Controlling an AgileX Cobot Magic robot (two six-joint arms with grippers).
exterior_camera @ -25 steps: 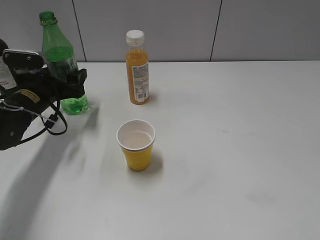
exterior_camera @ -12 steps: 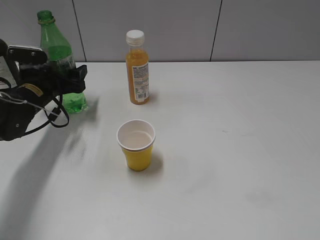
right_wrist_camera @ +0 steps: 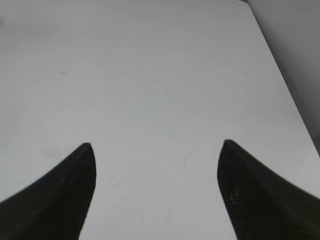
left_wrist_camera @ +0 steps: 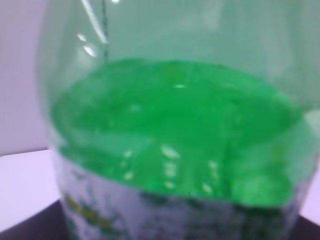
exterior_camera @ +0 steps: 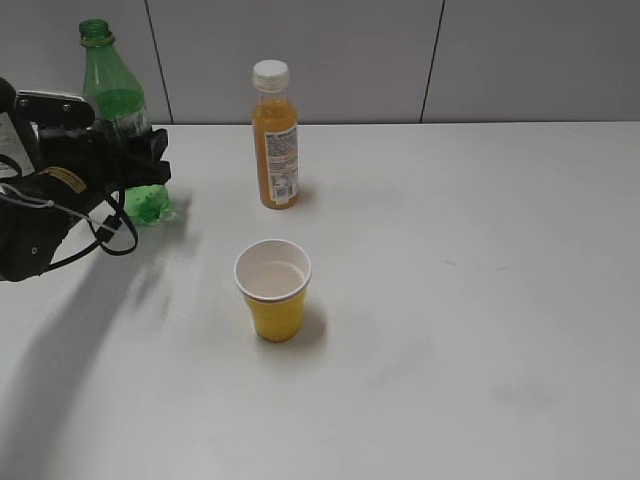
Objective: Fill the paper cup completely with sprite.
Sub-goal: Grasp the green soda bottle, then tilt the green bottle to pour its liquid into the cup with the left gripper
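Note:
The sprite bottle (exterior_camera: pixel 112 100), green and uncapped, stands upright at the far left of the table, about half full. My left gripper (exterior_camera: pixel 135 160) is shut around its lower body at the label. In the left wrist view the bottle (left_wrist_camera: pixel 175 125) fills most of the frame and the dark jaws show at the bottom corners. The yellow paper cup (exterior_camera: pixel 272 295) stands upright in the middle of the table, well to the right of the bottle and nearer the front. My right gripper (right_wrist_camera: pixel 157 144) is open and empty over bare table; it does not show in the exterior view.
An orange juice bottle (exterior_camera: pixel 275 140) with a white cap stands behind the cup. The dark and white thing at the left edge is part of the left arm. The white table (exterior_camera: pixel 450 300) ends at a grey wall behind.
My left gripper has closed on the sprite bottle. The cup and the orange juice bottle have not moved.

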